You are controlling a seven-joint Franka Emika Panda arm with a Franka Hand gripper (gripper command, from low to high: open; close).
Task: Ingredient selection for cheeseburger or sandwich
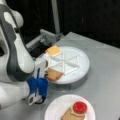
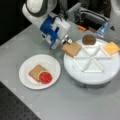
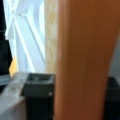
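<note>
at the rim of the round white sectioned tray (image 2: 91, 75), the blue-and-white tool (image 2: 65, 41) of the franka arm is clamped on a tan square toy bread slice (image 2: 71, 48), gripping the corner that juts past the tray's edge on the side nearest the plain white plate (image 2: 30, 83). the wrist view is largely filled by the slice's orange-brown crust edge, a dark fingertip (image 3: 37, 87) pressed against it, the tray's white dividers (image 3: 27, 37) behind. still on the tray are a dark brown round patty (image 2: 89, 39) in the compartment next to the bread and a yellow cheese square (image 2: 111, 48) further round the rim. beside the tray, the plate carries the sandwich so far: a tan bread square (image 2: 36, 71) with a red round tomato (image 2: 45, 77) on it, green lettuce (image 1: 75, 113) showing under the tomato in a front view. the grip appears to sit near one corner, so the slice may pivot or slip free; it could also catch on a divider, or knock the tomato off the stack if it swings on the way over the grey worktop (image 2: 75, 105).
</note>
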